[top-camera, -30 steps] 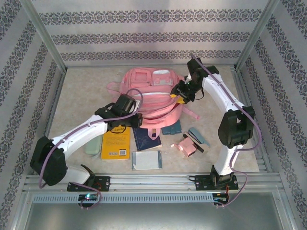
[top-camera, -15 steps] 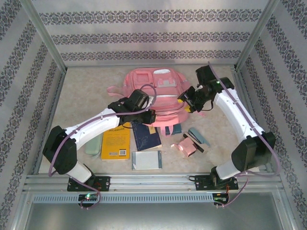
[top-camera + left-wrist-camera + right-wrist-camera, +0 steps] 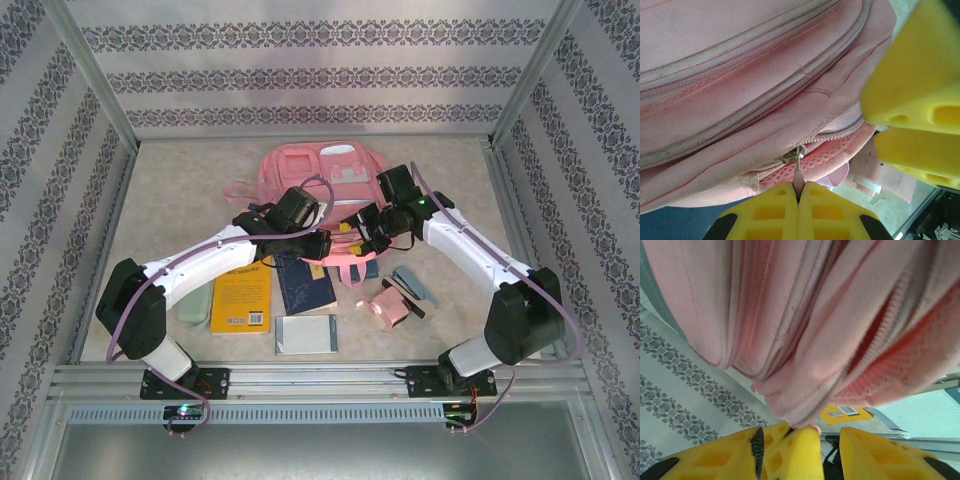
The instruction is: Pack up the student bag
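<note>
The pink student bag (image 3: 318,180) lies flat at the middle back of the table. My left gripper (image 3: 318,245) is at its near edge, shut on the pink zipper pull (image 3: 798,174) that hangs from the metal slider (image 3: 791,154). To the right of the slider the zip gapes over pink mesh lining (image 3: 832,152). My right gripper (image 3: 362,236) is just right of the left one, at the same near edge. Its yellow fingers (image 3: 807,452) stand apart with a dark gap between them. The bag's (image 3: 840,315) lower fabric edge touches the tip of one finger.
In front of the bag lie a yellow book (image 3: 241,297), a dark blue book (image 3: 305,285), a pale notebook (image 3: 306,334), a small pink pouch (image 3: 390,308), a teal item (image 3: 414,285) and a pale green case (image 3: 193,312). Metal frame posts and patterned walls close the sides.
My left gripper has slid right along the bag's near edge. My right arm has swung in from the bag's right side to its near edge, close to the left gripper.
</note>
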Robot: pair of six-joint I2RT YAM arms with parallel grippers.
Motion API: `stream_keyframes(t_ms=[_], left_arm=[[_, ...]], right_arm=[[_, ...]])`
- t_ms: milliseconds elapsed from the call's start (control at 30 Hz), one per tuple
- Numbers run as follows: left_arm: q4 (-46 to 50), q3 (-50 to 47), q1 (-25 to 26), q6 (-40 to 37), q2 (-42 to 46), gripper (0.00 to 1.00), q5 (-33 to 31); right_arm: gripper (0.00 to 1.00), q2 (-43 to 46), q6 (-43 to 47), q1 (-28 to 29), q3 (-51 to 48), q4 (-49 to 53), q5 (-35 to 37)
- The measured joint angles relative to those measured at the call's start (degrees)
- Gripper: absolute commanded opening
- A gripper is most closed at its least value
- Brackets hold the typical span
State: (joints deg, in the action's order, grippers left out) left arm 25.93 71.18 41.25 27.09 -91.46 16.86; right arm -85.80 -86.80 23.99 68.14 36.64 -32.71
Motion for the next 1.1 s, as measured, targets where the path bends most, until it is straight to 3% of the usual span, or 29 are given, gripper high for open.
stream_keyframes(t_ms=[200, 500, 1100], left_arm=[[0.00, 0.00, 0.04, 0.00, 0.00, 0.00, -0.22], [0.04, 0.00, 0.04, -0.04, 0.02, 0.00, -1.05], [0.17, -1.42, -0.55, -0.46, 4.61, 0.00, -6.27]], right_arm=[[0.38, -1.90, -1.75, 0.00, -0.02, -3.82, 0.02], [0.00, -4.59, -1.42, -0.63, 0.02, -5.81, 0.07], [0.00, 1.03, -0.28, -4.04, 0.37, -4.81, 1.79]])
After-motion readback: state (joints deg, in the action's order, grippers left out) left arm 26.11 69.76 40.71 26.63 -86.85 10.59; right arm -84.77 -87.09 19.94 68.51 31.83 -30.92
